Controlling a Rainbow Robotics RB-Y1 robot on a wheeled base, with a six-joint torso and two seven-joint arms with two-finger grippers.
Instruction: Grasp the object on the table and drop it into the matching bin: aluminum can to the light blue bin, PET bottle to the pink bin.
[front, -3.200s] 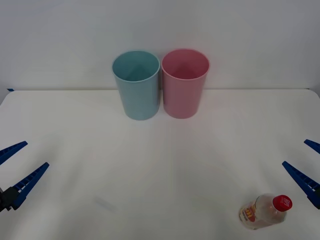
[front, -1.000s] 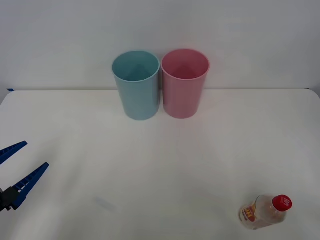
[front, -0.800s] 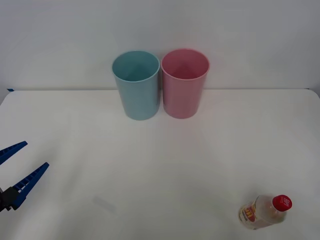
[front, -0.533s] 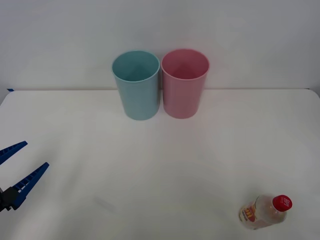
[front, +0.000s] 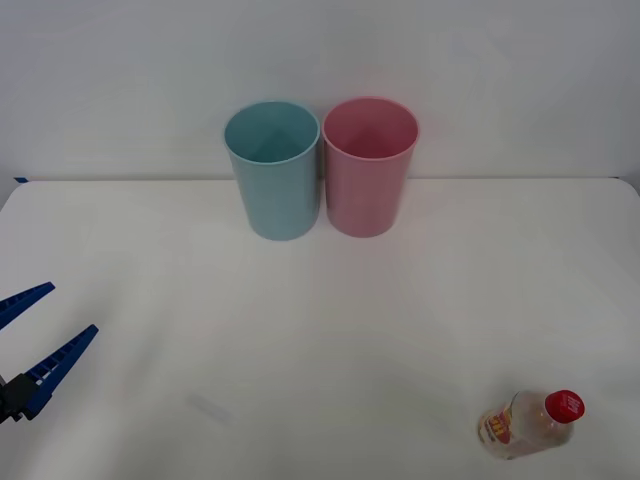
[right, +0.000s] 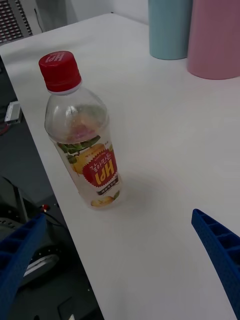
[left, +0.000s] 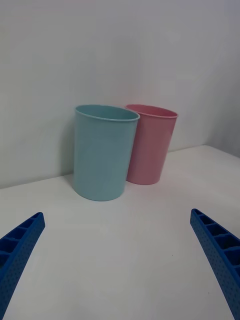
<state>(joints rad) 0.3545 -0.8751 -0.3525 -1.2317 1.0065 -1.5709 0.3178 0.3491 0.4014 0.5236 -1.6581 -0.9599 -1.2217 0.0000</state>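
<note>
At the lower right of the front view, the PET bottle (front: 528, 425) stands upright on the white table (front: 330, 330), untouched. The right gripper (right: 120, 260), at that edge seconds ago, has withdrawn from this view. Its wrist view shows its fingers spread wide, the bottle (right: 82, 135) just ahead between them. I judge the grasp imminent. The left gripper (front: 35, 340) waits wide open at lower left.

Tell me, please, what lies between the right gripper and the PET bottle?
Nothing: in the right wrist view, bare white table separates the open right gripper from the upright PET bottle.
</note>
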